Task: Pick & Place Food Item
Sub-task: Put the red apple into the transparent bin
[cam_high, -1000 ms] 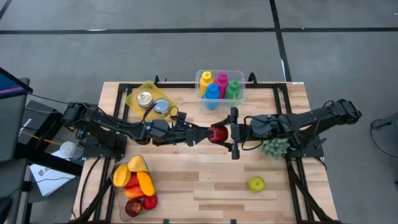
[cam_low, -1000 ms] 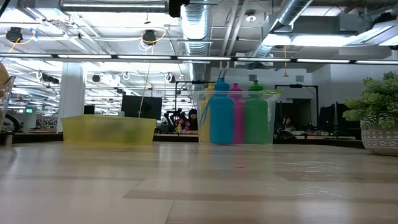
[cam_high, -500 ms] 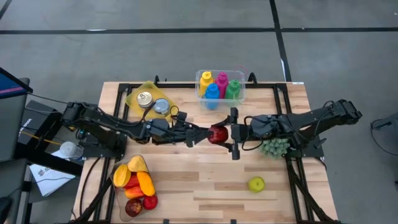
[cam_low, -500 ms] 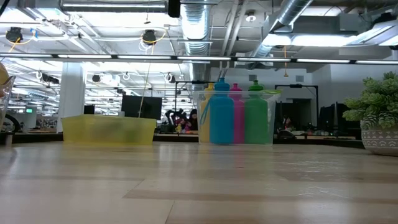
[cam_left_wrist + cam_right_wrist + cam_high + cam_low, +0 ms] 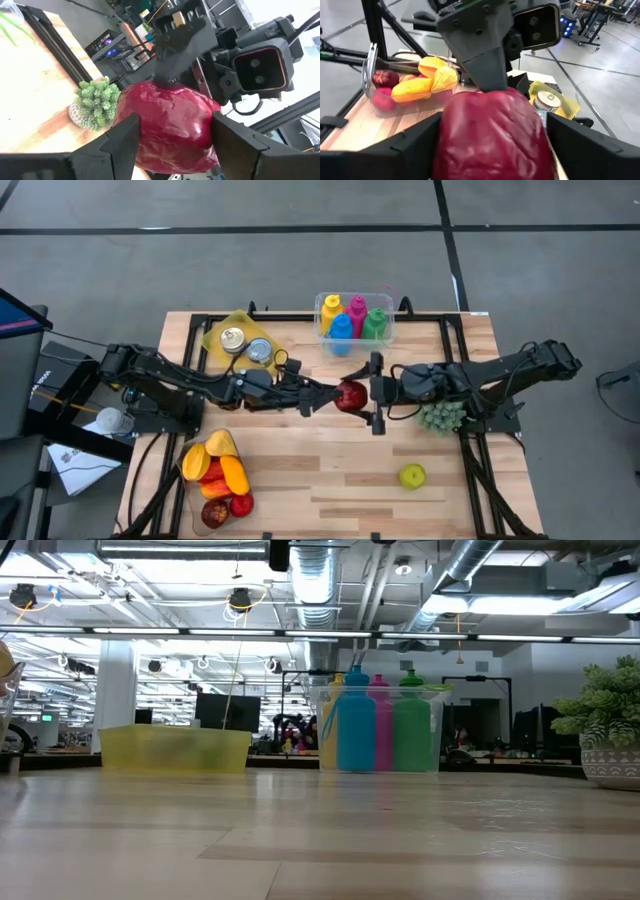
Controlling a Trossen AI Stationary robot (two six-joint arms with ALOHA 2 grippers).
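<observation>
While the red food item (image 5: 350, 394) hangs in the air above the middle of the tabletop (image 5: 330, 480), both hands meet on it, so the job looks about halfway: the pick is done and the placing is still to come. From the left wrist view the left hand (image 5: 170, 145) has its 2 fingers pressed against either side of the item, and from the right wrist view the right hand (image 5: 492, 145) flanks it the same way, fingers against its flanks; whether both are squeezing or 1 is merely closing in, I cannot tell. It reads as a transfer between arms in mid-air, and neither hand has let go. Nothing shows where the item is meant to end up. A clear bin of fruit (image 5: 215, 475) sits near the front-left corner, a yellow-green fruit (image 5: 411, 475) lies alone toward the front-right, and a tub of coloured bottles (image 5: 354, 319) stands at the back edge. As for looks, the item is deep red, rounded and lumpy, with a glossy, crinkled skin like wrapped plastic.
</observation>
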